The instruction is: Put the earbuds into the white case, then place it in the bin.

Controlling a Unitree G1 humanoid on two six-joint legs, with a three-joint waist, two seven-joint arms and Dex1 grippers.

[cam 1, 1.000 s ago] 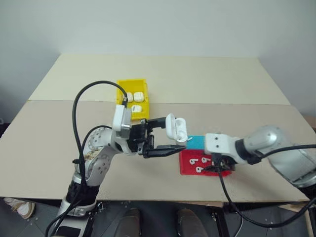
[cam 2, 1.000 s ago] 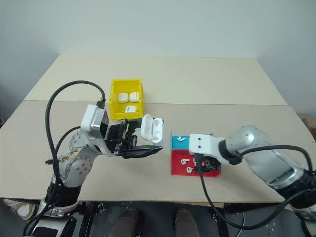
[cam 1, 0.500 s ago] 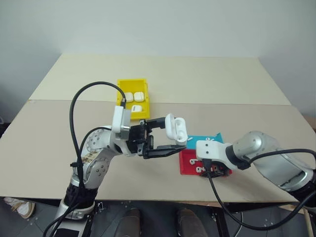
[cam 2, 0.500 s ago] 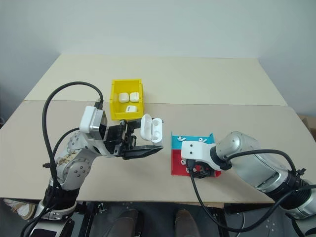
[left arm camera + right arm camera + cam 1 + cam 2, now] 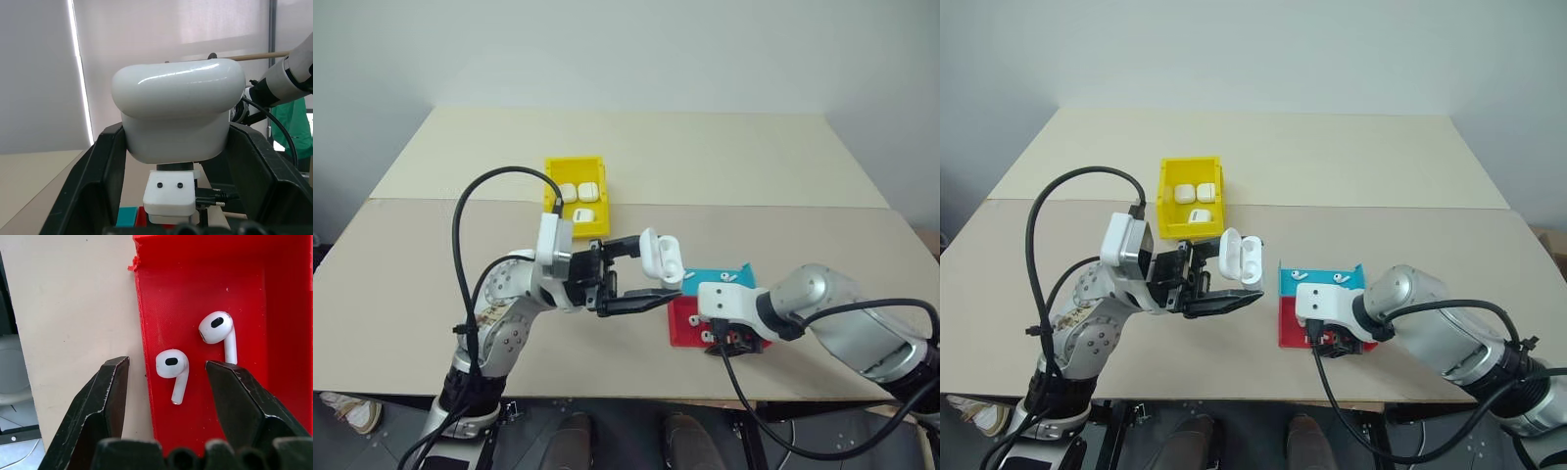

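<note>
Right wrist view shows the right gripper (image 5: 168, 374) spread wide around a tiny, slick, light earbud (image 5: 173, 368), best pinched across its bulb.

Beige table (image 5: 724, 166) — yellow bin (image 5: 576, 174), red tray (image 5: 685, 328), blue tray (image 5: 705, 281).

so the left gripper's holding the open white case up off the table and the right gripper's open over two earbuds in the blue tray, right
Not quite: the two earbuds by the open right gripper's fingers lie in the red tray, not the blue one, as the right wrist view shows. The left gripper does hold the open white case up.
</note>
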